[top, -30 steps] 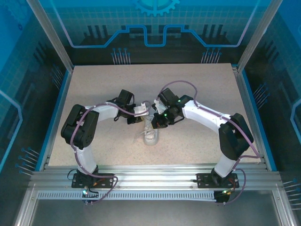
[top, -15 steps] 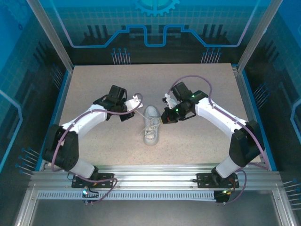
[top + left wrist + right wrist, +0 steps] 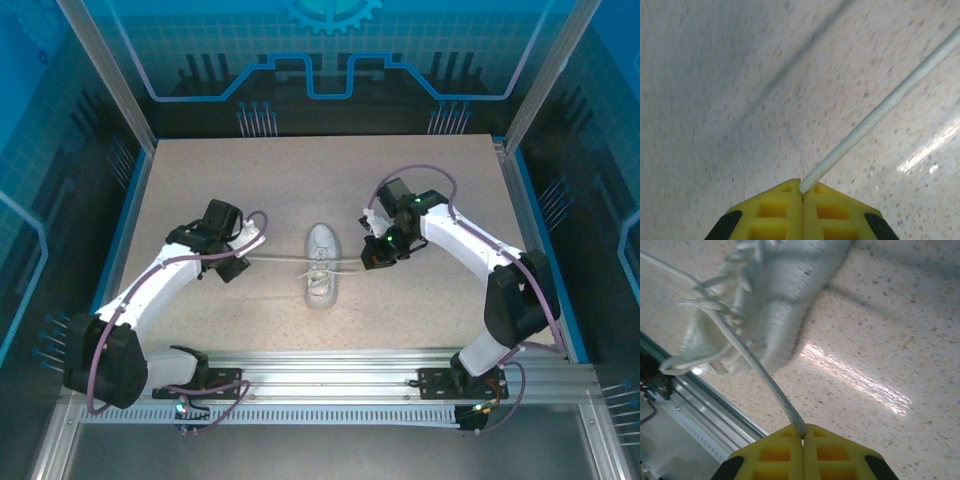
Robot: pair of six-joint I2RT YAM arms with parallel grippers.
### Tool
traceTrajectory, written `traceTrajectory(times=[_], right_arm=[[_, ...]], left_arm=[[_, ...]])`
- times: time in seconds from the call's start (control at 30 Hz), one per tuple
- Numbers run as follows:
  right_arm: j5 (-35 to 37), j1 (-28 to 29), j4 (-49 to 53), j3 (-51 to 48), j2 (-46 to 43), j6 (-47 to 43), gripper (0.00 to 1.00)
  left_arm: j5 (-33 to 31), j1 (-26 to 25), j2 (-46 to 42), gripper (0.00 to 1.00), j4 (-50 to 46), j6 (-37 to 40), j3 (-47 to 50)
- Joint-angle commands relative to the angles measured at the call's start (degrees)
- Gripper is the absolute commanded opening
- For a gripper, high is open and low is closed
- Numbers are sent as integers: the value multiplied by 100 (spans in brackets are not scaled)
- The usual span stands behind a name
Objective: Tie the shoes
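Table (image 3: pixel 420 300): speckled beige, glossy; blue panelled walls (image 3: pixel 330 60) stood around
Sneaker (image 3: pixel 321 268): 1, white, woven
Left gripper (image 3: pixel 801 188): yellow, clamped on braided lace (image 3: pixel 880 112)
Right gripper (image 3: pixel 803 430): clamped on other lace (image 3: pixel 765 377)

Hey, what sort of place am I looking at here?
Probably a robotics lab test cell: robot arms bolted to an aluminium rail, a speckled table enclosed by blue printed panels, a lone sneaker as workpiece.

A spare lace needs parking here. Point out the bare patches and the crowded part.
Crowded: the middle band, where the left gripper and right gripper hold laces taut either side of the shoe. Bare: the far strip of the table behind them, and the near strip between shoe and front rail.
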State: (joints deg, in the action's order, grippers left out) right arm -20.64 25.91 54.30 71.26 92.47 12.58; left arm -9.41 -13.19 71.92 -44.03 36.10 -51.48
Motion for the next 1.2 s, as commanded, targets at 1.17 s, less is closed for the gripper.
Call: traceTrajectory(times=[1.17], right_arm=[[2618, 331, 1043, 565, 1309, -1068, 0]], left_arm=[[-1367, 1310, 1202, 0, -1348, -1459, -108]])
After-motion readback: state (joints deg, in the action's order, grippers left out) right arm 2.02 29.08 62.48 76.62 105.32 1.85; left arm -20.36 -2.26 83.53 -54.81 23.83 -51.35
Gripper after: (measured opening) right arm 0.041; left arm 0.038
